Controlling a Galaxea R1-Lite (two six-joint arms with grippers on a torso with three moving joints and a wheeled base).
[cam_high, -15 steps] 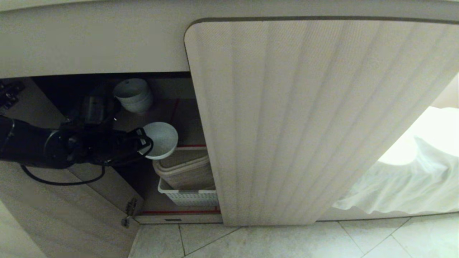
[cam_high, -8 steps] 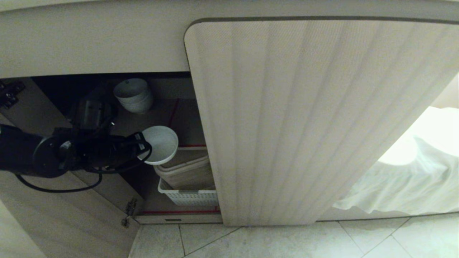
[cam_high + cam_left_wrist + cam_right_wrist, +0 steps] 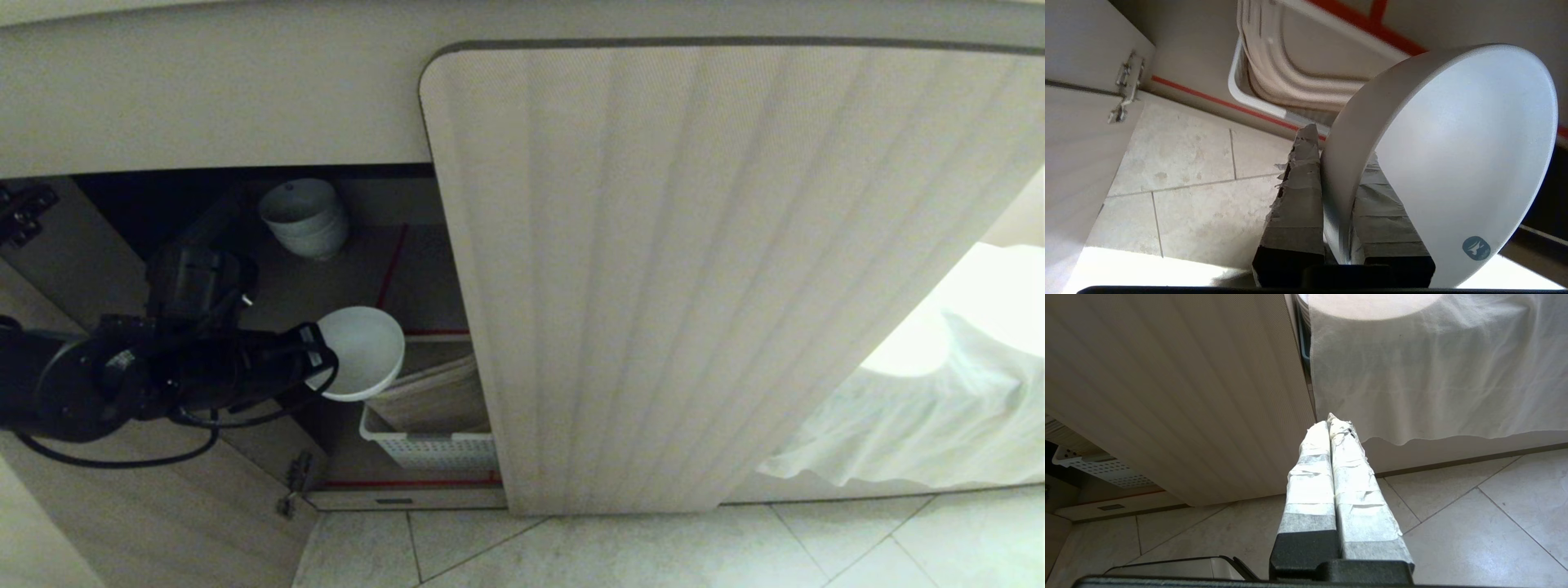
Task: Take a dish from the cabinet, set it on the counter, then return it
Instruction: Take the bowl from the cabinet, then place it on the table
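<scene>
From the left wrist we see what the head view hides: the left gripper's taped fingers pinch the dish's rim, one outside the wall, one inside, the bowl tilted on edge. From the head we see the left arm reaching level into the open cabinet, the dish held in its jaws above a white basket. The right gripper hangs over the floor, its jaws pressed together on nothing.

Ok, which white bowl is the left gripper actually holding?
The single bowl, pinched at its rim by the left gripper above the basket; the stacked bowls sit untouched behind.
</scene>
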